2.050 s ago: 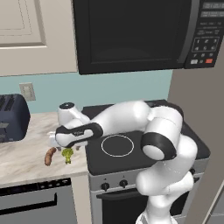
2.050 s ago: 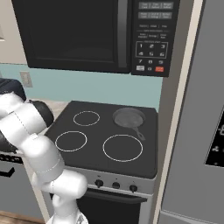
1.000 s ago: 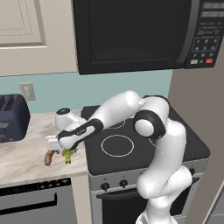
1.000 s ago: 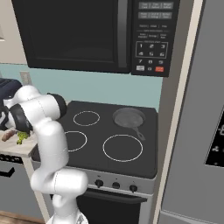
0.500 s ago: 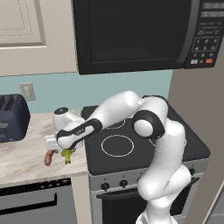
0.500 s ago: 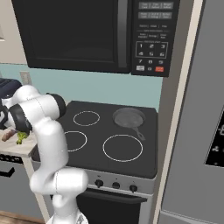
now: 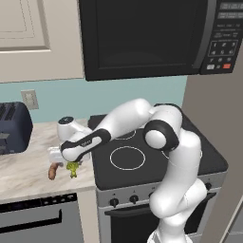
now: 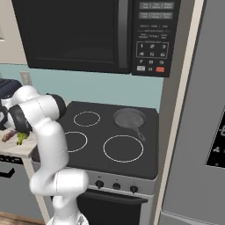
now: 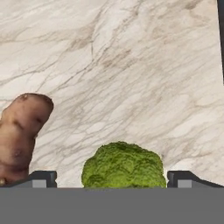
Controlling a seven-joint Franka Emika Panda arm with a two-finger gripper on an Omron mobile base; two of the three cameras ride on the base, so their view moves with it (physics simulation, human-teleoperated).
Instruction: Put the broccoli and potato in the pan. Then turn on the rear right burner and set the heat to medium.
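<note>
The broccoli (image 9: 122, 166), a small yellow-green floret, lies on the marble counter (image 9: 131, 65) between my two fingertips (image 9: 42, 177). My gripper (image 9: 112, 179) is open and straddles it from above without closing on it. In the left base view the gripper (image 7: 71, 161) hangs low over the broccoli (image 7: 72, 169), near the counter's front edge. The orange-brown potato (image 7: 53, 171) lies just left of the floret, outside the fingers, and shows as potato (image 9: 19, 135) in the hand view. The dark pan (image 8: 128, 117) sits on the stove's rear right burner, handle toward the front right.
A dark toaster (image 7: 12, 128) stands at the back left of the counter. The black stove (image 8: 110, 145) has its knobs (image 8: 116, 186) along the front panel. A microwave (image 7: 142, 33) hangs above, and a tall grey panel (image 8: 197, 110) borders the stove on the right.
Since two seconds ago the elbow has swung up over the stove. Over the last second the hand held nearly still over the broccoli. The jaws stayed open.
</note>
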